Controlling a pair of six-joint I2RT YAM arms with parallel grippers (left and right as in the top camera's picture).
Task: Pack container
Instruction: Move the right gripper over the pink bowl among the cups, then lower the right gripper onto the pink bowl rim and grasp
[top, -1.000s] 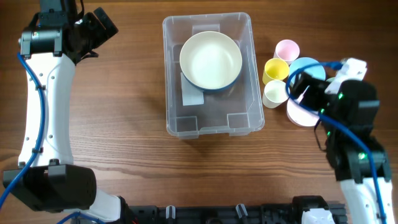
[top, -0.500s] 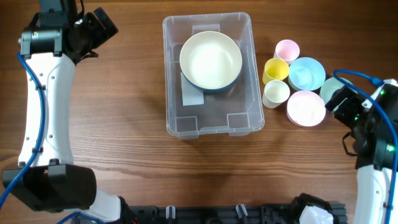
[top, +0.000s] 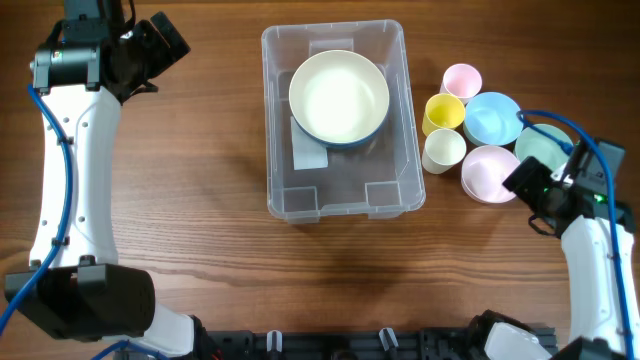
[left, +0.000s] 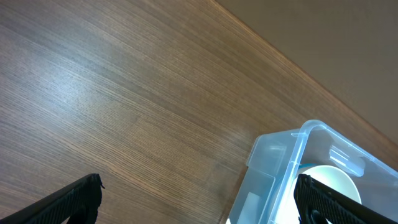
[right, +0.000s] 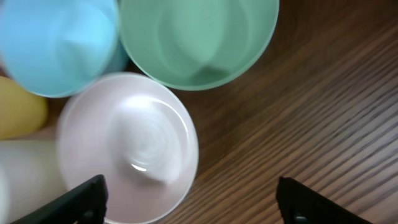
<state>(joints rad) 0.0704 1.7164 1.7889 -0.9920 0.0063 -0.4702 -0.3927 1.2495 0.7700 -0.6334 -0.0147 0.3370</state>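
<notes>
The container (top: 345, 188) sits in the middle of the wooden table (top: 190, 220), flat on its bottom with its open top up. Inside it, at the end far from the robot, lies a big cream bowl (top: 339, 98) with a blue outside. A white label (top: 308, 152) on the container's floor pokes out from under that bowl. To the right of the container, a bunch of small dishes sit close together on the table (all of them outside the container). They are a pink cup (top: 461, 80), a yellow cup (top: 443, 112), a cream cup (top: 443, 150), a blue bowl (top: 492, 118), a pink bowl (top: 485, 170) and a green bowl (top: 540, 150). The right gripper (right: 189, 193) hangs just over the right edge of the pink bowl, and the green bowl is right beside it. Its two fingers (right: 81, 200) are spread wide, one over the pink bowl and one over bare wood, and they hold nothing. The left gripper (left: 199, 196) is way off at the far left part of the table, well apart from the container. Its fingers (left: 71, 199) are wide apart too, with only bare wood under the gap, and nothing is in them. Its wrist camera shows one corner of the container and a bit of the cream bowl at the lower right.
</notes>
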